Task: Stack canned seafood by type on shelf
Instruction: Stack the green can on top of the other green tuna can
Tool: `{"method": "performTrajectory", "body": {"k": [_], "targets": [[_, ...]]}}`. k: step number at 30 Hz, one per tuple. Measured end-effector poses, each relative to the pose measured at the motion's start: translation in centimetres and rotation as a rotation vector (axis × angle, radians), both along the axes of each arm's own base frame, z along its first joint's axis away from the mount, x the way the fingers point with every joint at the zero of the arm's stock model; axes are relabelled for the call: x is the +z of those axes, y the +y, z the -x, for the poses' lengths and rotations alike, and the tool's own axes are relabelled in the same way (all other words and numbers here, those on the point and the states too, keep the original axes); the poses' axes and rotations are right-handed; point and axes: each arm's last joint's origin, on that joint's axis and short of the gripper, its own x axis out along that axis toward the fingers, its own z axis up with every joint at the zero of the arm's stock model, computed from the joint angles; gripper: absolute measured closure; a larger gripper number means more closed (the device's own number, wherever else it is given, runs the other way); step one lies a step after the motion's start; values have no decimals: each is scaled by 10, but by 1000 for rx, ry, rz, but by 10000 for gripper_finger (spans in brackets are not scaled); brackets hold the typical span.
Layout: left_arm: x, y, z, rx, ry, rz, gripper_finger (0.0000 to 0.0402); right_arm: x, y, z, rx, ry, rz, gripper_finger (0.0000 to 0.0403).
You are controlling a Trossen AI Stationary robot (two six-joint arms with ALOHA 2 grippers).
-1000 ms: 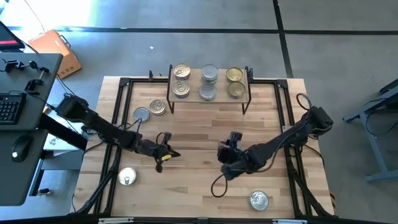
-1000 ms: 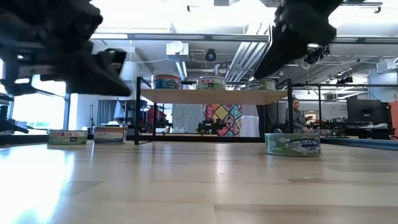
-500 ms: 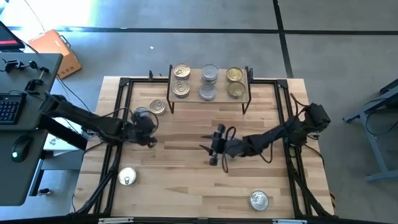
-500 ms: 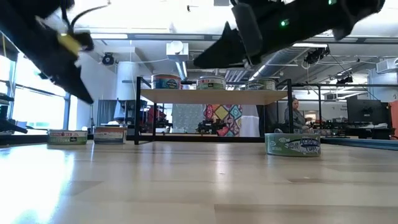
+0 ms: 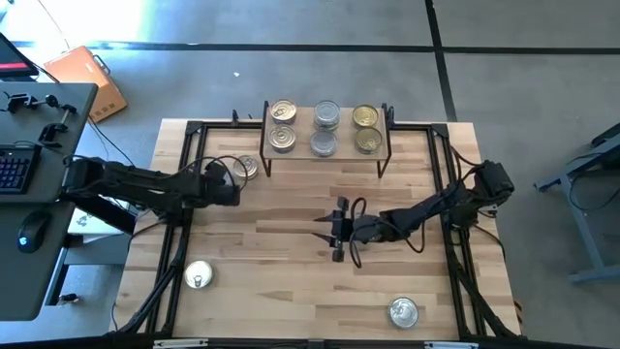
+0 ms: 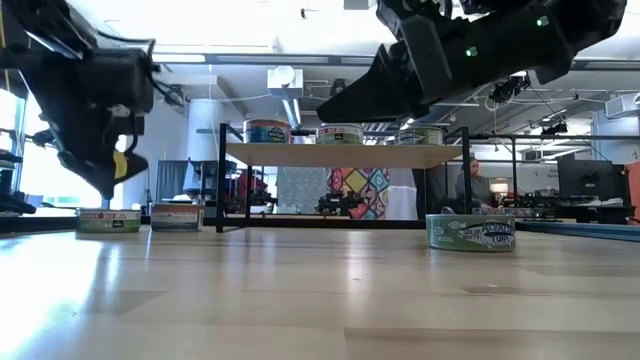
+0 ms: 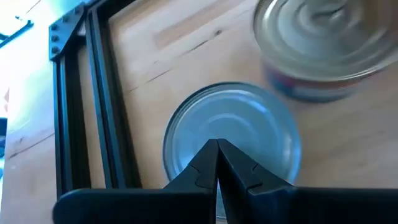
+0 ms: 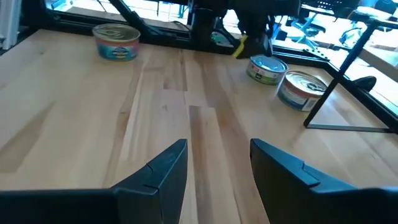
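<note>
**Six spots filled on shelf, four tins still loose**

Six tin tops show on the shelf (image 5: 325,153) from above, in 3 columns: gold pair (image 5: 282,126), silver pair (image 5: 325,129), gold pair (image 5: 366,129). Whether any spot is stacked two-high I can't tell; the low view shows just one row on top. So sorting looks well under way, not done.

Left to do, judging by what sits on the surface (image 5: 291,281):
- blue-grey tin (image 7: 231,140) and gold tin (image 5: 247,167), side by side just left of the shelf leg
- tin w/ pull tab (image 5: 199,276), front left
- tin (image 5: 403,312), front right, well apart from the rest

Left hand (image 5: 229,188) hangs right over the blue-grey tin, fingers pressed together, holding nothing. It'd need to open before any pick. Right hand (image 5: 336,233) is mid-surface, fingers apart, empty, pointing toward the left side.

Orientation: all tins stand upright, lids up, axis vertical. Round and short, so no long axis across the surface; approach angle likely matters little.
</note>
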Motion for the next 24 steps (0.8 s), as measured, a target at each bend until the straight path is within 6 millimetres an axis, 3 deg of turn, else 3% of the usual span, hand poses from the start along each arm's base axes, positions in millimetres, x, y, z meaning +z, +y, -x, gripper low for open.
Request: {"method": "performTrajectory", "body": {"k": [5,12,16,20,24], "targets": [[-12,5,5,12,30,48,402,-1,5,2,16,8,4,237],[-16,-3,-2,-120,8,156,401,-1,8,2,12,3,-30,237],[-15,-16,-16,-290,-83,238,401,-1,8,2,14,4,-27,237],[-11,-43,-37,-592,-272,451,401,-1,8,3,14,9,-23,237],[-5,-65,-48,-828,-378,456,401,-1,8,3,7,6,-43,237]]}}
